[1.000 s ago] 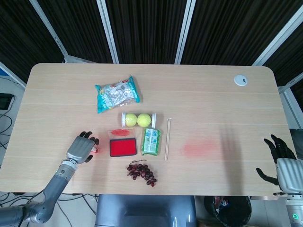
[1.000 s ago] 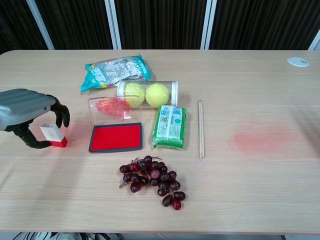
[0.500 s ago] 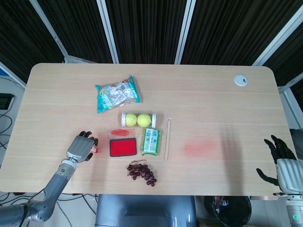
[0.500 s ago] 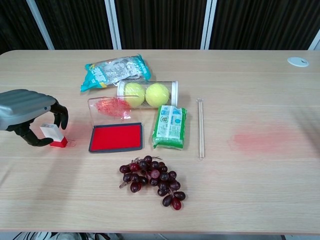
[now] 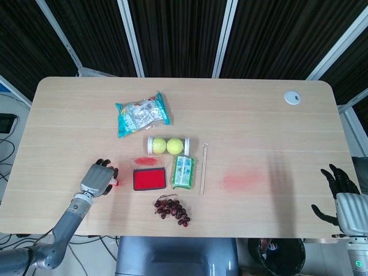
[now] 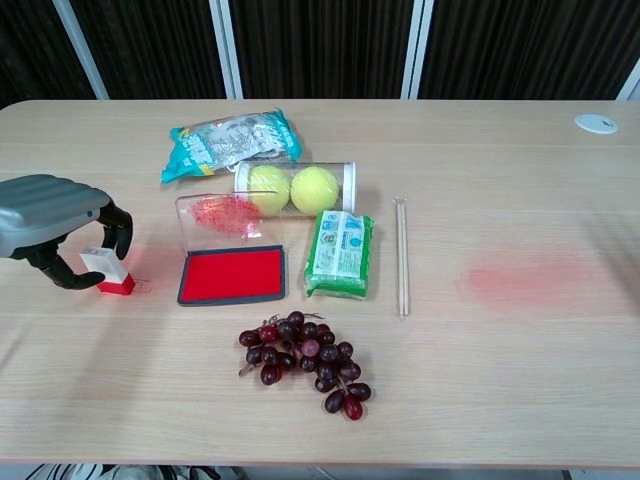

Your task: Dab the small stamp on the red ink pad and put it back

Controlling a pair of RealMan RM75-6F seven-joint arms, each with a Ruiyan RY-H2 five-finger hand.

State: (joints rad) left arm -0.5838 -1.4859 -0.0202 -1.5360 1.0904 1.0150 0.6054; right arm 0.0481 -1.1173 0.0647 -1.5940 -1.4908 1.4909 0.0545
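My left hand sits at the near left of the table, fingers curled round the stamp, which stands on the wood just left of the ink pad. From the chest view I think thumb and fingers are touching its white body, though I cannot be sure the grip has closed. My right hand hangs off the right edge, spread and holding nothing.

To do this step well I want a firm pinch on the white top, a straight lift, then a short carry right so the red base comes down flat on the pad, not on its rim.

The grapes lie nearest me. The pad's case is open, clear lid tilted up behind the red felt. Beside it is a green packet, and beyond, a clear tube lying on its side with two tennis balls inside. Farther still sits a snack bag.
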